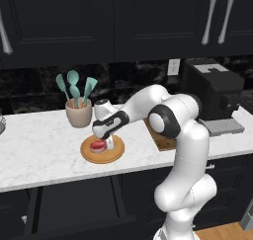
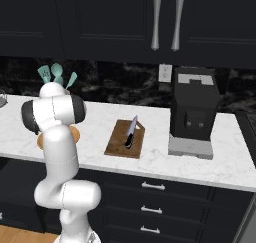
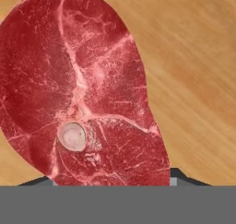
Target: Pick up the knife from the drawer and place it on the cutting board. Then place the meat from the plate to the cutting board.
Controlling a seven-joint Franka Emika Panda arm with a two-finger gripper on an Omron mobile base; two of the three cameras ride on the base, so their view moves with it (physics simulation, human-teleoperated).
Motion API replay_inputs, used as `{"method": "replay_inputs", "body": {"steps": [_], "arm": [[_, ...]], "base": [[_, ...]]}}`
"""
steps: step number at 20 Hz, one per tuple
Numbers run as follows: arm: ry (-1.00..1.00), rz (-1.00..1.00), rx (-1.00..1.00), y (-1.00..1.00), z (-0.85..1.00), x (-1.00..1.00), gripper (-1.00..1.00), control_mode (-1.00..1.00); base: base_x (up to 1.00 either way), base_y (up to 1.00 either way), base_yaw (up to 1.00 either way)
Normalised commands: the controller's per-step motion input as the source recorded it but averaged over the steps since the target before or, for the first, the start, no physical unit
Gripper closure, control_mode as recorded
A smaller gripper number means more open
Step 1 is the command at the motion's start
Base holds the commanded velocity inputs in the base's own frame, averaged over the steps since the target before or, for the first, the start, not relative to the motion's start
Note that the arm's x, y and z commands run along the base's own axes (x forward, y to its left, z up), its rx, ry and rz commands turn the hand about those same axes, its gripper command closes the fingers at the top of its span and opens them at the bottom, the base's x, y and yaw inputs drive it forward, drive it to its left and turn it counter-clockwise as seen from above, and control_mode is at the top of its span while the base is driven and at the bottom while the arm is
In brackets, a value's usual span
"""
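Note:
The meat (image 1: 97, 145), a red steak with a pale rim, lies on the round tan plate (image 1: 116, 154) on the marble counter. My gripper (image 1: 103, 144) is down on the plate with a finger on each side of the meat. In the hand view the meat (image 3: 83, 80) lies close under the hand on the plate (image 3: 193, 80), and the dark fingertips (image 3: 184, 176) sit at its edges; whether they press it is unclear. The knife (image 2: 131, 131) lies on the dark brown cutting board (image 2: 117, 138), to the right of the plate (image 2: 76, 133). The arm hides most of the cutting board (image 1: 162, 139) in the left base view.
A beige crock of teal utensils (image 1: 79, 113) stands just behind the plate. A black coffee machine (image 2: 192, 114) stands right of the board. A drawer stands open under the counter in front of the plate, and closed drawer fronts with silver handles (image 2: 152, 186) are to its right; which is the task's drawer I cannot tell.

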Motion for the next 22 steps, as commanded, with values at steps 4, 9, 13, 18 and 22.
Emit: {"method": "replay_inputs", "body": {"steps": [4,9,13,18,22], "arm": [[0.00,0.00,0.00,-0.06,0.14,-0.04,1.00,-1.00],[-0.03,-0.01,0.00,-0.49,0.49,-0.31,1.00,-1.00],[-0.03,-0.04,0.01,-0.53,0.59,-0.40,1.00,-1.00],[0.00,-0.08,0.01,-0.63,0.49,-0.34,1.00,-1.00],[0.00,-0.16,0.00,-0.79,0.14,-0.12,1.00,-1.00]], "base": [[0.00,0.00,0.00],[0.00,0.00,0.00],[0.00,0.00,0.00],[0.00,0.00,0.00],[0.00,0.00,0.00]]}}
